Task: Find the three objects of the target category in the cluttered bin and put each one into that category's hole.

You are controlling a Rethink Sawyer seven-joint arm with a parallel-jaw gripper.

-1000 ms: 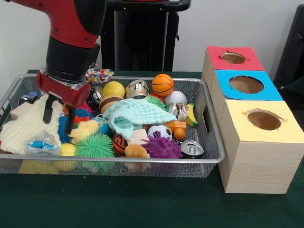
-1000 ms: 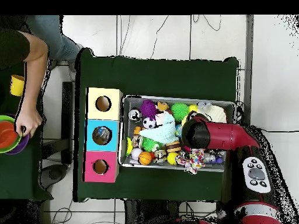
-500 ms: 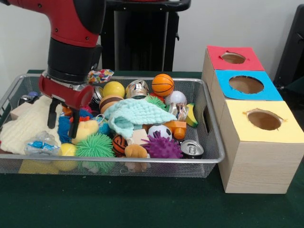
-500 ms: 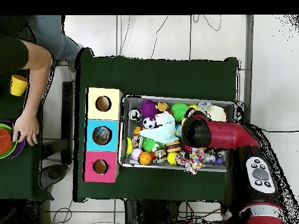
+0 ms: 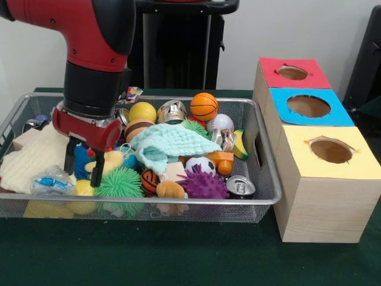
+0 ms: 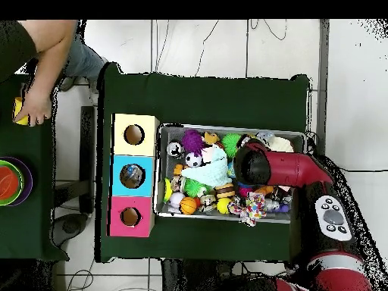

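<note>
The pincer (image 5: 83, 167) hangs inside the wire bin (image 5: 262, 179), at the bin's end away from the boxes. Its two black fingers (image 5: 97, 173) point down, parted by a moderate gap, with nothing held between them. A yellow duck (image 5: 111, 159) lies just beside the finger on the box side, partly behind it; contact cannot be confirmed. A green spiky ball (image 5: 121, 182) sits just below and toward the boxes from the fingertips. A cream cloth (image 5: 33, 156) lies on the opposite side of the pincer, with a clear wrapper (image 5: 50, 180) on its near edge.

Further from the pincer toward the boxes: a mint cloth (image 5: 169, 143), a purple spiky ball (image 5: 202, 185), a soccer ball (image 5: 201, 164), a can (image 5: 240, 186) and a basketball (image 5: 203, 105). A yellow ball (image 5: 143, 111) lies behind the pincer, near the bin's far wall.

Three boxes stand in a row on the desk (image 5: 149, 256), well apart from the pincer, past the bin's other end: yellow box (image 5: 324, 179) nearest the camera, blue box (image 5: 309, 107) in the middle, red box (image 5: 293, 72) farthest. Each has one round hole in its top.

In the overhead view the arm (image 6: 284, 168) covers the pincer; a person's hand (image 6: 34, 110) rests at a side table, well apart from the bin.
</note>
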